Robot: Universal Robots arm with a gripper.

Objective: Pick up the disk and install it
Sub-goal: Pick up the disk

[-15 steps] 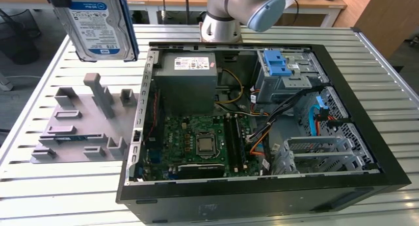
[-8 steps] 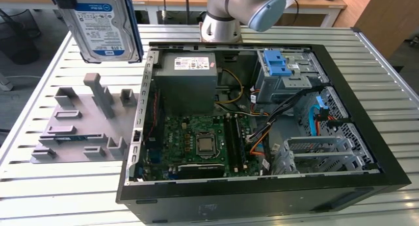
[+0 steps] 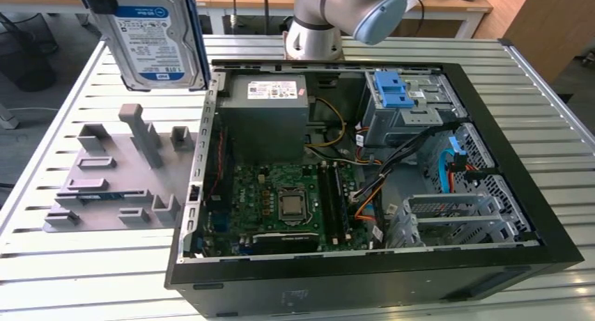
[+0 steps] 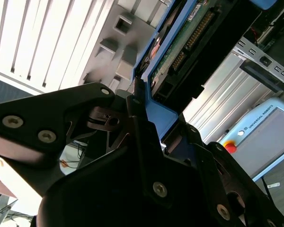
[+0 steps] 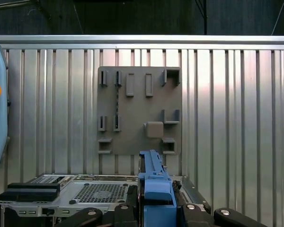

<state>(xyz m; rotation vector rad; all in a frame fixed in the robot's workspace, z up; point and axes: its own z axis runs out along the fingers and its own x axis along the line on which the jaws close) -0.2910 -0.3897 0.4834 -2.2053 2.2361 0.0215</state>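
In the exterior view, the flat rectangular silver disk point(image 3: 153, 39), with its white-and-blue label and blue plastic carrier frame, hangs on edge in the upper left of the frame. It is raised off the slatted metal worktop point(image 3: 56, 265). The black claw point(image 4: 141, 101) is pressed onto the edge of the blue frame, pinching the disk, as the second wrist view shows. Lower left in the frame lies the grey plastic fixture plate point(image 3: 107, 178) with upright holders. The open black computer case point(image 3: 353, 278) occupies the centre and right. It contains a large grey metal box point(image 3: 265, 115), a light-blue plastic latch point(image 3: 395, 91) on a grey cage, and loose orange and black cables point(image 3: 372, 189).

Hazards, as a judgement: the grip bears on a narrow plastic edge, so the frame may flex and the disk may pivot. A tilted disk is likely to jam against the bay rails. The cables may snag the carrier, and a low approach may strike the case wall.

Markings: the disk label is white with blue at the top and bottom, with dark print. The grey box carries a small white label.
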